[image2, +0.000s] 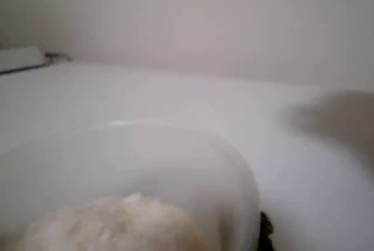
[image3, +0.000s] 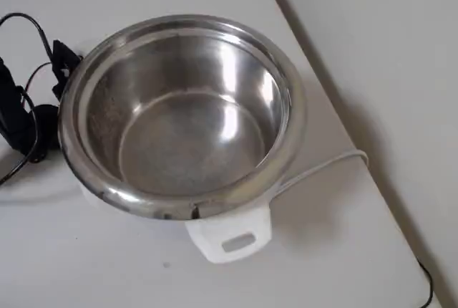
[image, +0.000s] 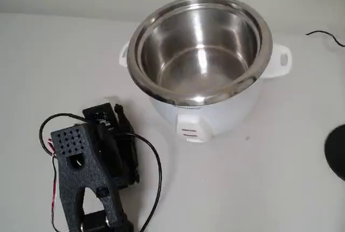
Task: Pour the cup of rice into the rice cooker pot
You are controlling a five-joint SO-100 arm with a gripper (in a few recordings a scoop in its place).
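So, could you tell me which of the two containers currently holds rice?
The small translucent whitish plastic cup holds the white rice; the large shiny stainless-steel pot is empty.

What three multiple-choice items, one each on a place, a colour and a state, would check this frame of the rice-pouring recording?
1. In the fixed view, where is the arm relative to the rice cooker pot?
A. to its left
B. directly above it
C. to its right

2. What colour is the cooker body?
A. red
B. white
C. black

3. What is the state of the pot's inside?
A. full of rice
B. covered by a lid
C. bare, with no heap of rice in it

Answers:
1 A, the black arm stands at the picture's left, beside the cooker and not over it.
2 B, the shell, its side handles and the front switch panel are white.
3 C, the overhead view shows bare steel at the bottom, while in the wrist view the rice lies in the cup.
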